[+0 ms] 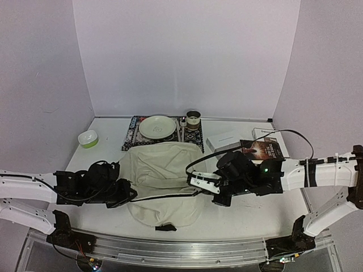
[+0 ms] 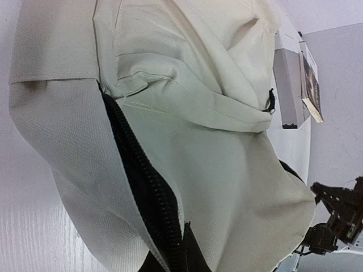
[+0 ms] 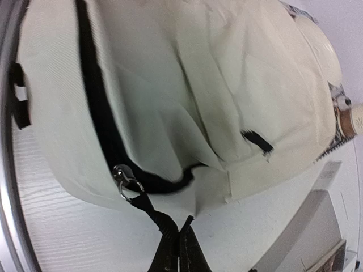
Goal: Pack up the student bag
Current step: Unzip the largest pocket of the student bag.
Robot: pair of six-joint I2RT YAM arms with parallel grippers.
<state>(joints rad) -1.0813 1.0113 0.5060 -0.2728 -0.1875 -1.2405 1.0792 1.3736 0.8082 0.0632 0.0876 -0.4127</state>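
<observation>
Black woven zip pull (image 3: 150,212) is pinched by right gripper (image 3: 178,250), soft cream student bag (image 1: 164,170) zipper edge (image 2: 142,187) clamped by left gripper (image 1: 130,195).

Blocked centre by student bag (image 1: 164,181); far by plate (image 1: 157,126), cup (image 1: 193,119); far right by boxes (image 1: 224,140). Passable over bare table (image 1: 249,212) near right.

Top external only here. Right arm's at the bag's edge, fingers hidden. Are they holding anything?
Observer: Yes. Right fingers are shut on the black strap zip pull of the large cream fabric backpack.
Operator: Left arm?
Observer: Left fingers are shut on the black zipper track at the bag's side.
Operator: Where's the slider?
Observer: The silver metal slider ring sits at the track's bend, joined to the pull.
</observation>
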